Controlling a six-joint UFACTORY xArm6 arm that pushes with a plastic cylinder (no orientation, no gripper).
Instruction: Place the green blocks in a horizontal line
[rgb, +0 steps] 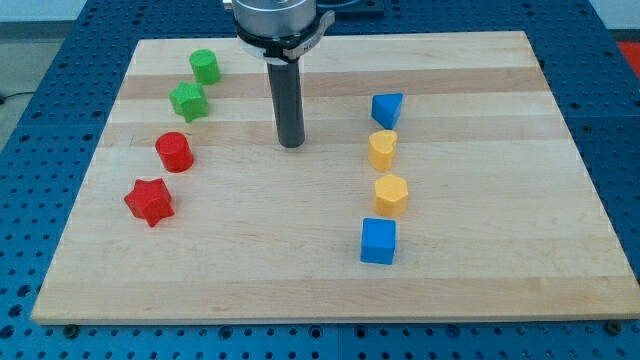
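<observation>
A green cylinder (205, 66) stands near the view's top left of the wooden board (330, 280). A green star-shaped block (189, 101) lies just below it and slightly left, close but apart. My tip (291, 145) rests on the board near the middle, to the right of and a little below the green star, with a wide gap to both green blocks.
A red cylinder (174, 152) and a red star (149, 202) lie at the left below the green blocks. At the right, in a column from top down: a blue triangular block (386, 108), a yellow heart (382, 149), a yellow hexagon (391, 194), a blue cube (378, 241).
</observation>
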